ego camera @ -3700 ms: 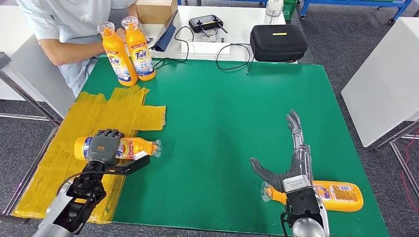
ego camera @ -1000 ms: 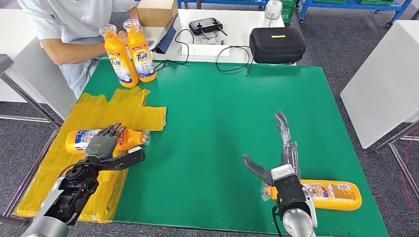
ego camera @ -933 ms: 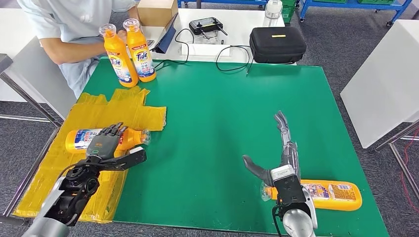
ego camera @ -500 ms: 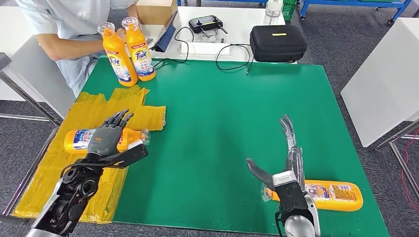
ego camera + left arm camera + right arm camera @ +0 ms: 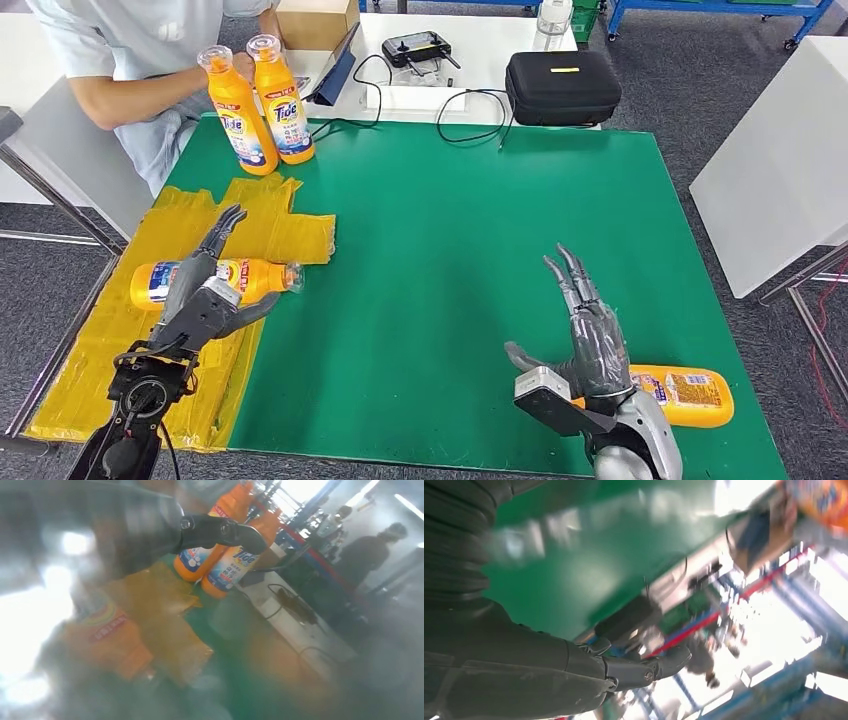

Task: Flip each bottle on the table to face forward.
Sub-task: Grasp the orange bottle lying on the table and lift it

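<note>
Head view: black case [image 5: 563, 87] behind table [image 5: 470, 220].

We are in a lab or workshop: grey carpet [image 5: 660, 60], blue metal racks [image 5: 720, 12], white worktables [image 5: 470, 45] with cables [image 5: 470, 105], a remote controller [image 5: 420, 47].

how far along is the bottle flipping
Two bottles stand upright at the far left corner, in front of a person's hands. Nothing is in hand: the left hand and right hand hover open. Left to do: the bottle on the yellow sheet and the near-right bottle, both lying flat.
</note>
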Tool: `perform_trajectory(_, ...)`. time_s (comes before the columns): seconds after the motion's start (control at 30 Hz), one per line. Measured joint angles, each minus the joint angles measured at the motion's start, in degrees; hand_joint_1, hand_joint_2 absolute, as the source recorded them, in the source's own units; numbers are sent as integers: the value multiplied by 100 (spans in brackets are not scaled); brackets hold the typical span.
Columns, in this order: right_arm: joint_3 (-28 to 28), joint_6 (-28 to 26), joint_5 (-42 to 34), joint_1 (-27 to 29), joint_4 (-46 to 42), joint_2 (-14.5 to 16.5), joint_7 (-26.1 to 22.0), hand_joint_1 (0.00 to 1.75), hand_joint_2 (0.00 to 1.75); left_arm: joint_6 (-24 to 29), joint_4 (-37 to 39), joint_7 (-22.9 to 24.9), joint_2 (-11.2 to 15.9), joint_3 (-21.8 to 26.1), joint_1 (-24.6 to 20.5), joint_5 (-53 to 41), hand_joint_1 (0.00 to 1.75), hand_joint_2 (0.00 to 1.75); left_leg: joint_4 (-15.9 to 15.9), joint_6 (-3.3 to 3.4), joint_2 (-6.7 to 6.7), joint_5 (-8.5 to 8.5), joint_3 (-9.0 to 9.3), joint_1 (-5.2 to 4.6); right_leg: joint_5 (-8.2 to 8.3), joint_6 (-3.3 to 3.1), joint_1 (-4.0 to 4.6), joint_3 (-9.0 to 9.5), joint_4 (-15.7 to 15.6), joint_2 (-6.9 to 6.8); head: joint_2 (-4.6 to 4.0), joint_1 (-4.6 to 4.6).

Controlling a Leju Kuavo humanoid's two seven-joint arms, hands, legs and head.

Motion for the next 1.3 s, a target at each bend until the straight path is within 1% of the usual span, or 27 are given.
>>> perform_trajectory(0.07,70,407,3,62,-67,-439,-6,0,175,-57,8,-132,-76,163,53,469,0,175,2,1,-1,0,-1,-1,0,1,-2,0,-1,-3,0,-1)
perform_trajectory(0.1,81,601,-86,130,-130,-742,-53,0,175,-91,19,-220,-112,267,86,740,0,175,4,2,-3,-1,-3,-2,0,1,-4,-1,-1,-6,0,0)
perform_trajectory(0.17,3,906,-409,386,-326,-1447,-219,0,175,-165,62,-418,-164,497,144,1202,0,175,7,10,-7,-5,-6,-9,-1,3,-12,-3,-2,-12,0,1)
perform_trajectory(0.23,-266,1130,-768,845,-616,-2163,-415,0,175,-245,124,-590,-189,698,175,1479,0,175,9,22,-15,-13,-8,-18,-6,12,-22,-1,-3,-21,0,0)
perform_trajectory(0.3,-766,1326,-1002,1494,-962,-2794,-525,0,175,-312,196,-694,-203,841,188,1632,0,175,11,33,-25,-21,-10,-23,-12,22,-25,3,-3,-28,0,0)
perform_trajectory(0.37,-1348,1495,-1146,2112,-1264,-3242,-543,0,175,-352,268,-743,-215,943,194,1762,0,175,12,37,-21,-28,-11,-25,-14,25,-25,3,-3,-22,0,1)
perform_trajectory(0.47,-2002,1629,-1264,2685,-1567,-3593,-542,0,175,-390,352,-769,-244,1033,191,1892,0,175,11,38,4,-36,-5,-25,-13,25,-24,-1,-3,0,0,-1)
perform_trajectory(0.57,-2305,1688,-1278,2944,-1722,-3762,-474,0,175,-383,412,-787,-278,1092,187,2018,0,175,11,39,10,-36,2,-22,-13,25,-21,-1,-4,7,0,-2)
perform_trajectory(0.7,-2416,1681,-1252,3053,-1739,-3800,-284,0,175,-268,436,-849,-324,1180,186,2206,0,175,10,40,7,-29,5,-20,-13,25,-19,2,-3,6,0,-2)
perform_trajectory(0.9,-2363,1504,-897,2861,-1441,-3692,-64,0,175,-155,433,-847,-364,1210,186,2207,0,175,10,40,8,-28,5,-18,-12,25,-20,4,-3,7,0,-2)
perform_trajectory(1.3,-2212,1469,-738,2584,-1058,-3523,13,0,175,-110,433,-828,-406,1208,186,2174,0,175,10,40,8,-29,5,-18,-12,25,-19,4,-3,7,0,-1)
